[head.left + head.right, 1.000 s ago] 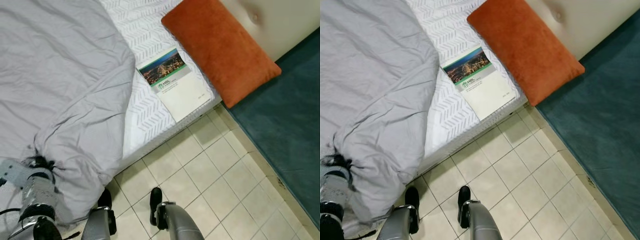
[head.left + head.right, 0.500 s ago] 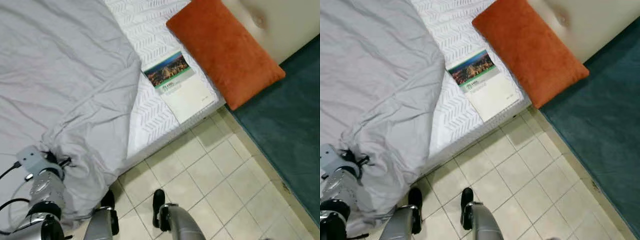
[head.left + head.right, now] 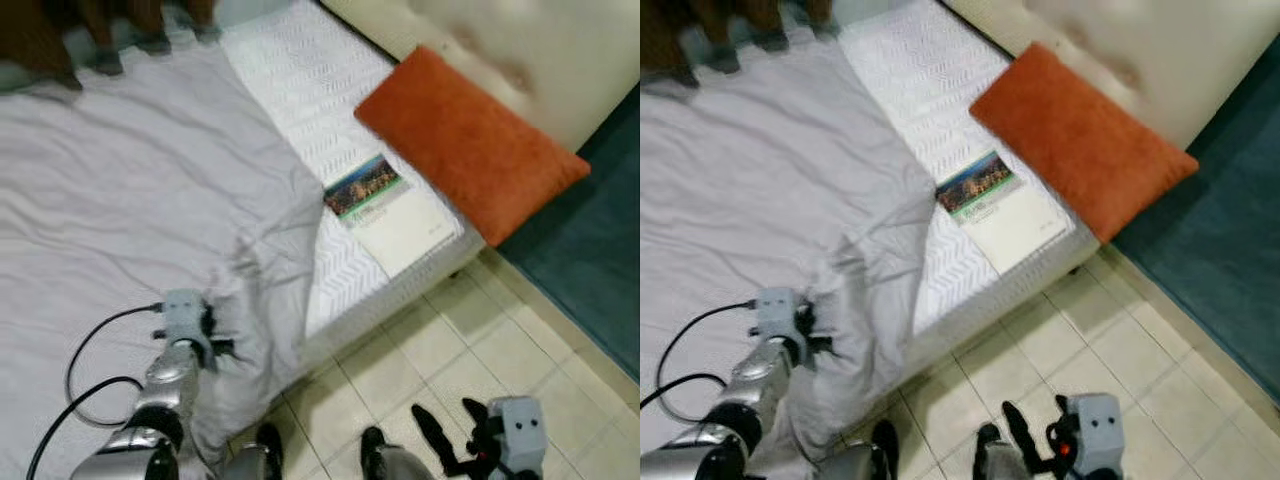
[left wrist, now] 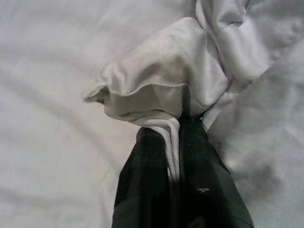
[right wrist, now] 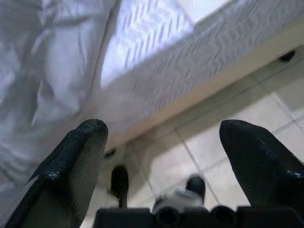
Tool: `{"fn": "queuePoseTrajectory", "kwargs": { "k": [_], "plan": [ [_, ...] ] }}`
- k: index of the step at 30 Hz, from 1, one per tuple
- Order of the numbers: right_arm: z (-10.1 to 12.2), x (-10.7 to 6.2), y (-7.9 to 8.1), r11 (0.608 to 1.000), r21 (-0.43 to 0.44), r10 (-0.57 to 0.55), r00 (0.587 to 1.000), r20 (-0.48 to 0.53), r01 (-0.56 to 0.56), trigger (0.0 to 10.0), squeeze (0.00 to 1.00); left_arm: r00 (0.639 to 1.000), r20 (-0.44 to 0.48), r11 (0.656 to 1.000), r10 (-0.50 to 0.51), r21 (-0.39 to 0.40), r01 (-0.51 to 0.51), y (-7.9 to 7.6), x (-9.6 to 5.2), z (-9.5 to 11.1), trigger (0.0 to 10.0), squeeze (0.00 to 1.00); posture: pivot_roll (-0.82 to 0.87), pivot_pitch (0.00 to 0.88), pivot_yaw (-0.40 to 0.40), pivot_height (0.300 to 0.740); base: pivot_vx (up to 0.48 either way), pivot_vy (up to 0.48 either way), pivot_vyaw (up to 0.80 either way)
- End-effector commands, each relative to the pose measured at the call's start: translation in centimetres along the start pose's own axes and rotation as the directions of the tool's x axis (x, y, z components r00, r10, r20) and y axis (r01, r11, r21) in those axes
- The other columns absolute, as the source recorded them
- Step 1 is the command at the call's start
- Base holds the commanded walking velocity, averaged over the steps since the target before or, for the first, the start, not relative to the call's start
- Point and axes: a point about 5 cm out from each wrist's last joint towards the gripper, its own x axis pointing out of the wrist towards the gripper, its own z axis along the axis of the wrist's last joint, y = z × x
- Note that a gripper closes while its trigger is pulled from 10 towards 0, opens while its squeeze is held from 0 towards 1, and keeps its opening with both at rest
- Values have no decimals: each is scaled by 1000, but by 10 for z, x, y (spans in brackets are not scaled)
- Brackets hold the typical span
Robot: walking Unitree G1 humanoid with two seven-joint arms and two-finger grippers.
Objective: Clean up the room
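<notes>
Since a second ago the left gripper (image 4: 178, 142) has carried its pinched corner of the grey sheet (image 3: 130, 200) up over the mattress (image 3: 300, 90), toward two o'clock. The orange pillow (image 3: 465, 140) and the booklet (image 3: 385, 205) lie at two o'clock. Jaws clamped on cloth; right gripper (image 5: 164, 156) spread wide, idle over the tiled floor (image 3: 470, 350). Best pull flat and steady, stopping short of the booklet.

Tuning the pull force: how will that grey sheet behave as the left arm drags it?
Probably floppy: the grey sheet bunches into folds where the left gripper pinches it. Likely light for its size, since it lies thin and wrinkled over the mattress. It may slide unevenly and trail behind the jaws.
</notes>
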Motion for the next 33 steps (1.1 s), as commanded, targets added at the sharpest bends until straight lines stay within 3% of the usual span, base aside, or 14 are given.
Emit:
{"fn": "queuePoseTrajectory", "kwargs": {
  "k": [1,8,14,17,18,20,21,23,26,31,33],
  "plan": [
    [-10,3,-7,999,16,-48,999,-24,48,10000,0,998,23,997,-63,52,62,-9,1,3,10000,0,-245,63,51,740,0,0,0],
    [2,23,-7,998,-24,-56,998,30,57,10000,0,986,52,984,-160,88,155,-40,8,19,10000,0,-260,38,65,740,0,-206,0],
    [6,22,-13,996,-60,-56,998,27,58,10000,0,975,60,971,-216,114,208,-58,11,25,10000,0,-283,50,55,740,0,-480,0],
    [8,17,-19,995,-72,-66,997,27,68,10000,0,955,37,946,-294,154,285,-79,8,19,10000,0,-304,72,42,740,0,-480,0],
    [8,17,-19,995,-72,-66,997,27,68,10000,0,955,37,946,-294,154,285,-79,8,19,10000,0,-304,72,42,740,0,-480,0],
    [9,14,-20,994,-94,-58,998,8,59,10000,0,927,-39,908,-373,190,373,-103,3,4,10000,0,-319,81,30,740,0,-480,0],
    [9,14,-20,994,-94,-58,998,8,59,10000,0,927,-39,908,-373,190,373,-103,3,4,10000,0,-319,81,30,740,0,-480,0],
    [9,12,-20,993,-108,-49,999,-6,48,10000,0,885,-125,855,-448,230,465,-127,-4,-12,10000,0,-329,88,28,740,0,-480,0],
    [8,12,-19,993,-112,-45,999,-12,43,10000,0,859,-168,823,-483,249,511,-141,-10,-21,10000,0,-335,99,26,740,0,-320,0],
    [2,10,-13,992,-122,-20,999,-45,15,10000,0,743,-317,665,-589,333,669,-192,-36,-51,10000,0,-349,109,23,740,0,0,0],
    [0,9,-10,992,-124,-16,998,-54,9,10000,0,726,-341,648,-597,328,687,-202,-43,-59,10000,0,-354,112,27,740,0,0,0]
  ]
}}
